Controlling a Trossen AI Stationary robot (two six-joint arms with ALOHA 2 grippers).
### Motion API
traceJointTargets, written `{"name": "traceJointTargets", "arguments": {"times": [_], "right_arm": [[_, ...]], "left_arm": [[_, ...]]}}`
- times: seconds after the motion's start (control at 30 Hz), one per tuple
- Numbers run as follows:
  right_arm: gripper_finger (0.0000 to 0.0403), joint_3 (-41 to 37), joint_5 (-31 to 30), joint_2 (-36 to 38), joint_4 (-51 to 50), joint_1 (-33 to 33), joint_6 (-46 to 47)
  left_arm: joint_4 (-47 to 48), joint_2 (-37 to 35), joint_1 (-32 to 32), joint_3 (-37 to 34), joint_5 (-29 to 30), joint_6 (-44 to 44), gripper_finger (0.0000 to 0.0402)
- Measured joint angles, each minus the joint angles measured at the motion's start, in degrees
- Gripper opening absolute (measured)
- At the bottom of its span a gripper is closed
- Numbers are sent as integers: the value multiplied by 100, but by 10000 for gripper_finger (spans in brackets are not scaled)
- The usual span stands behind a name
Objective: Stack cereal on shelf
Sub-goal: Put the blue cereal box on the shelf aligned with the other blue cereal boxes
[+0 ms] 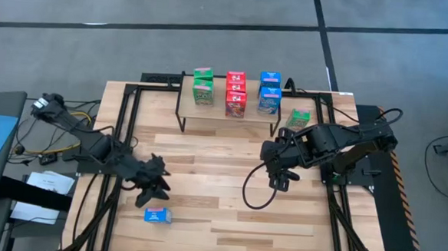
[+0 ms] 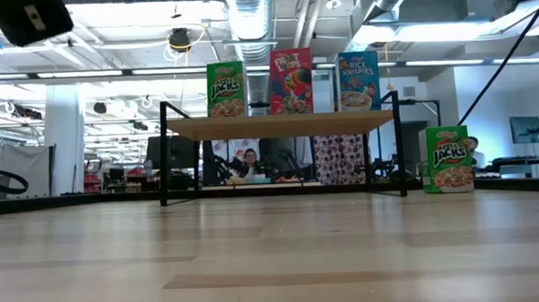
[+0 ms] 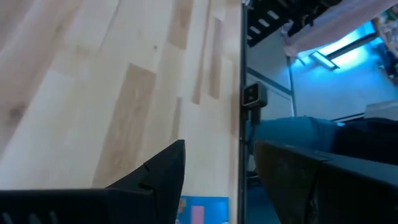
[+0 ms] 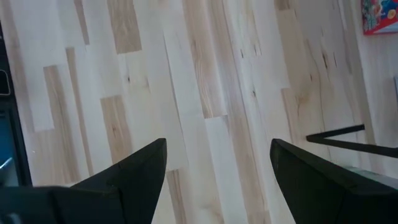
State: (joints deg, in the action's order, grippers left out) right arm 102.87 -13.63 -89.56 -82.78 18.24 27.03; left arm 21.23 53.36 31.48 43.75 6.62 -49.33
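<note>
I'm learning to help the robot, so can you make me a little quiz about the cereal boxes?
1. True or false: a green box stands on the tabletop right of the shelf.
2. What colour is the box standing near the left gripper?
A red
B blue
C green
3. Fill in: the right gripper hovers with its jaws ____ and empty.

Key: 1 true; 2 B; 3 open

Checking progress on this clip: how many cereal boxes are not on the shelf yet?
2 visible. A green box stands on the table beside the shelf's right end, and a blue box stands upright near the table's front edge, by the left tool. Others could be hidden.
</note>
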Motion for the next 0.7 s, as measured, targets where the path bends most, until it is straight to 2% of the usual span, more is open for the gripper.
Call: {"name": "traceJointTargets", "arguments": {"times": [0.33,0.47,0.7], "right_arm": [[311,0,0,0,247,0,0],[311,2,1,0,248,0,2],[311,2,-2,0,370,0,4]], "left_arm": [[-146,0,920,36,478,-104,179],[-124,2,1237,293,719,-130,179],[182,4,1567,891,1275,379,179]]}}
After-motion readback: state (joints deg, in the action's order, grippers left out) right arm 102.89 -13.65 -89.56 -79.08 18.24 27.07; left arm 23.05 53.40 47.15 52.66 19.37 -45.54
